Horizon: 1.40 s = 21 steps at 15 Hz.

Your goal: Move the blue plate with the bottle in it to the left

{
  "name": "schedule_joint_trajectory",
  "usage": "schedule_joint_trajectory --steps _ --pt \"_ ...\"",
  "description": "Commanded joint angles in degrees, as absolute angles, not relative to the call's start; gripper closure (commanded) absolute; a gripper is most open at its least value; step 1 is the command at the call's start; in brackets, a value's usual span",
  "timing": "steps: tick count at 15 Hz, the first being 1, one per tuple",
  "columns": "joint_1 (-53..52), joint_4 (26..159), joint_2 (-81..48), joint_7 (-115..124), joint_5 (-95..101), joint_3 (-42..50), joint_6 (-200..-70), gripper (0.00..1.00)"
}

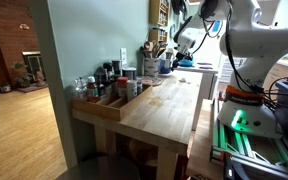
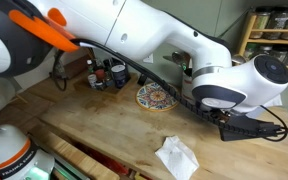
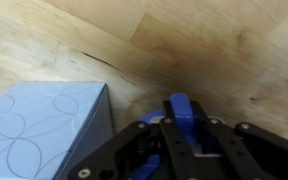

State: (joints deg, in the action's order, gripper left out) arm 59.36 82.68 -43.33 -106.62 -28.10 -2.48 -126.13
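Note:
In the wrist view my gripper (image 3: 184, 128) points down at the wooden table, and its black fingers are closed on a deep-blue curved rim, the blue plate (image 3: 177, 104). Only a short piece of the rim shows between the fingers. The bottle is hidden in every view. In an exterior view the gripper (image 1: 173, 57) is low over the far end of the table, next to a small blue shape (image 1: 185, 66). In the other exterior view the arm's white wrist (image 2: 229, 85) covers the gripper and the plate.
A pale blue patterned tissue box (image 3: 44, 125) lies just left of the gripper. A wooden tray of jars and bottles (image 1: 109, 92) stands on the table's left side. A patterned round plate (image 2: 156, 97) and a crumpled white tissue (image 2: 176, 157) lie on the table.

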Motion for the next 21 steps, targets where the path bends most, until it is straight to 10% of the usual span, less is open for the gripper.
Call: schedule_joint_trajectory --steps 1,21 --pt "61.4 88.5 -37.4 -113.6 -27.9 -3.1 -122.8 0.95" --pt "50.2 121.1 -11.5 -132.0 -22.6 5.5 -123.4 0.95"
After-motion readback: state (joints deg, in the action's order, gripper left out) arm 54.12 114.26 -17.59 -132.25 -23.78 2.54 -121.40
